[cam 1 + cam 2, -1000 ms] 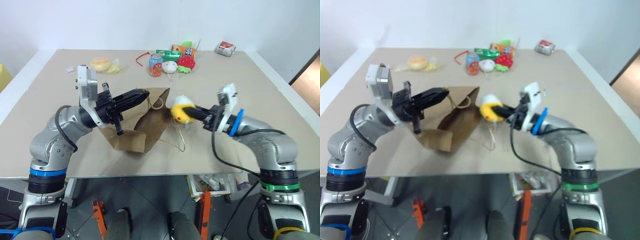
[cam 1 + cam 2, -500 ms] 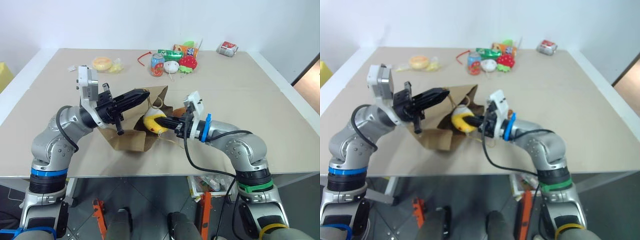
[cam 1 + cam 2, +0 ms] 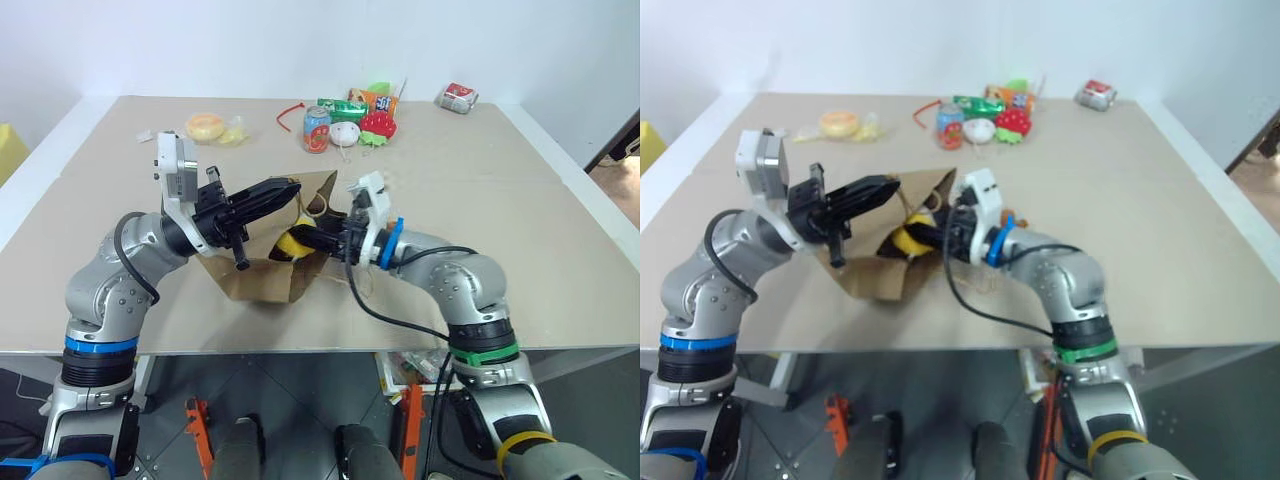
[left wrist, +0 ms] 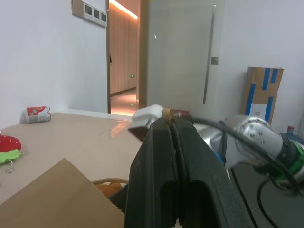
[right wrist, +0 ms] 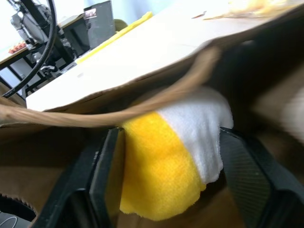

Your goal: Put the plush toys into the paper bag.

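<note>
Lab: test table (image 3: 520, 200), cardboard boxes (image 4: 264, 92)

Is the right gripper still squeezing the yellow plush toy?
Yes. In the right wrist view one finger lies against the yellow plush toy, the other against its white end inside the paper bag.

The paper bag (image 3: 270, 270) hides most of the yellow plush toy (image 3: 289, 245) and its own inside.

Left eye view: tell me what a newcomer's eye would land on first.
At the table's middle, the right end effector pushes a yellow plush toy into the mouth of the brown paper bag; its fingers stand apart, with the toy held between them. The left end effector is shut on the bag's handle, holding it up. At the far edge sits a colourful cluster: a can and a strawberry plush.
</note>
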Controlling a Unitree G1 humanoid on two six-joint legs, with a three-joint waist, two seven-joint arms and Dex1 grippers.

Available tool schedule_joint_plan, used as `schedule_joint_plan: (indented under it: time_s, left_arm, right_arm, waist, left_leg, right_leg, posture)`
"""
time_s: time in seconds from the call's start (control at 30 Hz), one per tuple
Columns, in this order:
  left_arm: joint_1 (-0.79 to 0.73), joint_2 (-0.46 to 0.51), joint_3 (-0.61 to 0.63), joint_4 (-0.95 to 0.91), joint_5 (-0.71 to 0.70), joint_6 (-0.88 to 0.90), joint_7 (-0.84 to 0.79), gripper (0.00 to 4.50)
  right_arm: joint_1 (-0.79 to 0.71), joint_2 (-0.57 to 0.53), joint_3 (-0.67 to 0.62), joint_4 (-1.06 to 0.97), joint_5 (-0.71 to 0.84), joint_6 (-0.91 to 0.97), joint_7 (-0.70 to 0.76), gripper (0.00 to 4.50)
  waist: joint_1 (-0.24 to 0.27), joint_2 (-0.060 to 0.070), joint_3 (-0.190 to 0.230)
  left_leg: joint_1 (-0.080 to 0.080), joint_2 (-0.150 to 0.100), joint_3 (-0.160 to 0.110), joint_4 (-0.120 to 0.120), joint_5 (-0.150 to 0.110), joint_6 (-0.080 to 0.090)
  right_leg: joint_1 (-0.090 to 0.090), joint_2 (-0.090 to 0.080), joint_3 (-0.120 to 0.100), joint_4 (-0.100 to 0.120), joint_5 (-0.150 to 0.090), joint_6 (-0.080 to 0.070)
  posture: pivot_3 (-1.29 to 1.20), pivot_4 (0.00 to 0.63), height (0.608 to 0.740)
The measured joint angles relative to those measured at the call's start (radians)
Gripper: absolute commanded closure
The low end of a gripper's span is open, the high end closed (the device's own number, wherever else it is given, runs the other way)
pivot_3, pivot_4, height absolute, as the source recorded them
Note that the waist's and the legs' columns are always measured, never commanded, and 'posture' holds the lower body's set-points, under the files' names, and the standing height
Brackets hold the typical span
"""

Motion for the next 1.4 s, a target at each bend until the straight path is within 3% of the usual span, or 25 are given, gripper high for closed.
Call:
schedule_joint_plan:
  time_s: [0.2,0.33,0.57,0.7,0.77,1.3,1.4]
  left_arm:
    - [0.000,-0.004,0.000,0.001,0.000,-0.001,-0.003,4.50]
    - [0.000,-0.004,0.000,0.008,0.000,-0.001,-0.011,4.50]
    - [0.000,-0.006,0.001,0.008,0.000,-0.001,-0.014,4.50]
    - [0.004,-0.005,0.005,0.007,0.000,-0.001,-0.009,4.50]
    - [0.011,-0.002,0.014,0.001,0.000,-0.001,0.001,4.50]
    - [0.012,-0.002,0.012,-0.002,0.000,-0.001,0.004,4.50]
    - [0.012,-0.001,0.013,-0.002,0.000,-0.001,0.006,4.50]
  right_arm:
    - [0.059,-0.127,-0.053,-0.066,0.048,0.011,0.103,1.35]
    - [0.027,-0.098,-0.106,-0.031,0.077,0.005,0.099,1.35]
    - [0.026,-0.050,-0.037,-0.021,0.047,-0.034,0.094,1.35]
    - [0.012,-0.091,-0.036,0.053,-0.029,-0.108,0.074,1.35]
    - [-0.044,-0.162,-0.032,0.243,-0.195,-0.229,-0.011,1.35]
    - [-0.095,-0.072,0.092,0.501,-0.430,-0.360,-0.064,1.35]
    - [-0.113,-0.071,0.121,0.525,-0.487,-0.388,-0.082,2.15]
  waist:
    - [-0.001,0.000,0.000]
    - [-0.003,0.000,0.000]
    - [-0.002,0.000,0.000]
    - [0.002,0.000,0.000]
    - [0.000,0.000,0.000]
    - [-0.001,0.000,0.000]
    - [-0.002,0.000,0.000]
  left_leg:
    - [0.000,0.000,0.000,0.000,0.000,0.000]
    - [0.003,0.000,0.000,0.000,0.000,0.000]
    - [0.001,0.000,0.000,0.000,0.000,0.000]
    - [0.000,0.000,0.000,0.001,0.000,0.000]
    - [0.000,0.000,0.000,0.001,0.000,0.000]
    - [0.000,0.000,0.000,0.000,0.000,0.000]
    - [0.001,0.000,0.000,0.000,0.000,0.000]
  right_leg:
    - [0.000,0.000,0.000,0.000,-0.002,0.002]
    - [0.000,0.001,0.000,0.000,0.000,0.000]
    - [0.000,0.000,0.000,0.000,0.000,0.001]
    - [0.000,0.000,0.000,0.000,0.000,0.001]
    - [-0.001,0.000,0.000,-0.001,0.000,0.001]
    - [0.000,0.001,0.001,-0.001,-0.001,0.002]
    - [0.000,0.001,0.001,-0.001,0.000,0.001]
  posture:
    - [0.00,0.150,0.740]
    - [0.00,0.150,0.740]
    - [0.00,0.150,0.740]
    - [0.00,0.150,0.740]
    - [0.00,0.150,0.740]
    - [0.00,0.150,0.740]
    - [0.00,0.150,0.740]
